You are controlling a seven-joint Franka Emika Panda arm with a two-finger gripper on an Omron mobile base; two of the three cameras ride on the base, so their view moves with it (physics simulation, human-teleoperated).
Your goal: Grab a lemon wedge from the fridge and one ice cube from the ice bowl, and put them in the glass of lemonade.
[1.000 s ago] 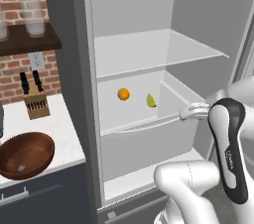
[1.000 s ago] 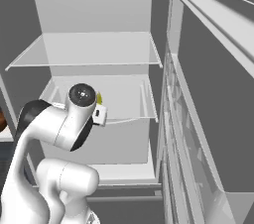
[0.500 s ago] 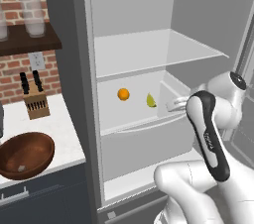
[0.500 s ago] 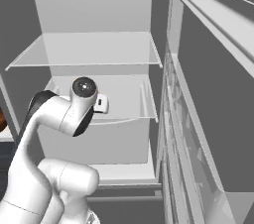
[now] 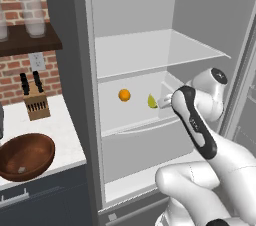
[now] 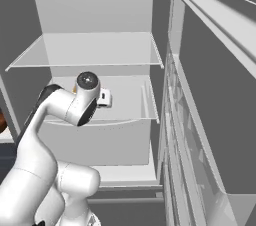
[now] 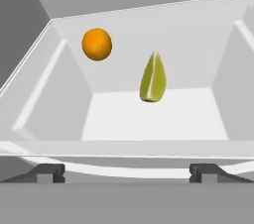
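A kitchen: open fridge (image 5: 75, 95), brick wall (image 5: 20, 70), knife block (image 5: 35, 102) on counter (image 5: 55, 135)

The fridge (image 6: 165, 30) stands open, light grey inside, with a clear upper shelf (image 6: 85, 50) and a lower shelf below it. The white arm (image 6: 55, 115) rises from the lower left and reaches in over the lower shelf, its wrist blocking the hand.

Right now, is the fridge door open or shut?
Open. The fridge interior shows, with the lemon wedge and an orange fruit visible on a shelf.
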